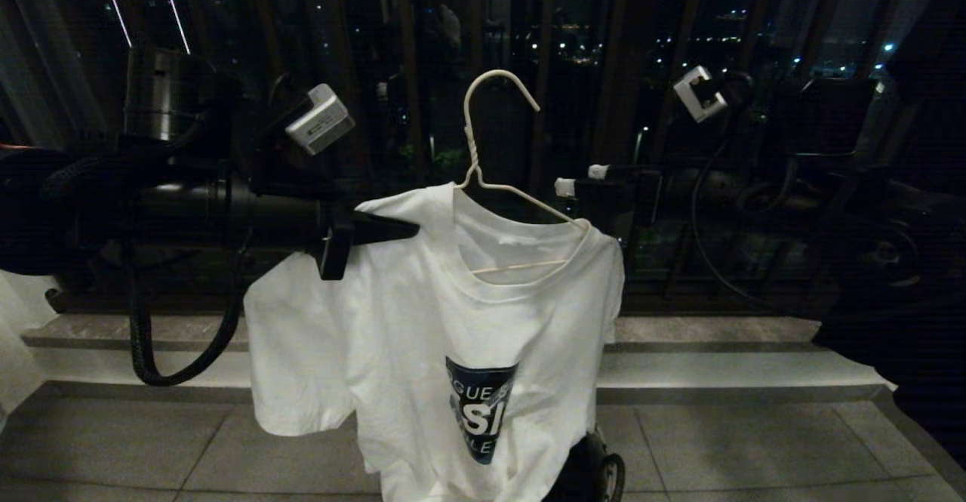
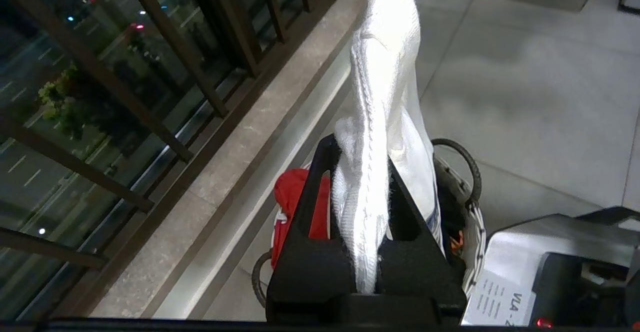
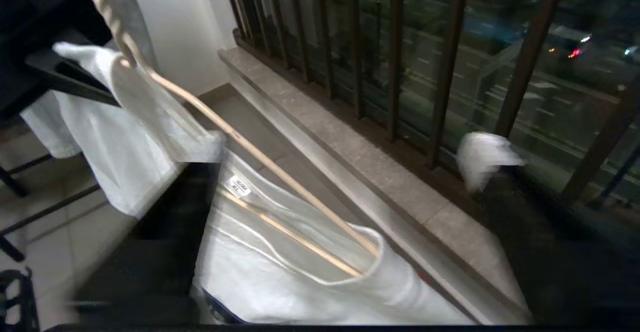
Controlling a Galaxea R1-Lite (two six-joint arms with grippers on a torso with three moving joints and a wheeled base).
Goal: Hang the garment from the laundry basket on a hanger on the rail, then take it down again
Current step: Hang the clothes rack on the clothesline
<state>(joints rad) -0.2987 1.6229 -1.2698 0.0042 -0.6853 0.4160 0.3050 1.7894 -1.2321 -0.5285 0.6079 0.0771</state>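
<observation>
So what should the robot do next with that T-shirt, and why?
Probably close the right gripper on the near shoulder end of the wire hanger. The left gripper pinches the other shoulder of the white T-shirt, but the hanger's hook rests on nothing, and the right gripper's jaws stand open either side of that end.

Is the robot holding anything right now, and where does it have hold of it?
Its left hand pinches the white T-shirt at the shoulder. Its right hand holds nothing.

A home balcony at night — dark railing point(image 1: 543, 109), tiled floor point(image 1: 755, 449), city lights beyond.
</observation>
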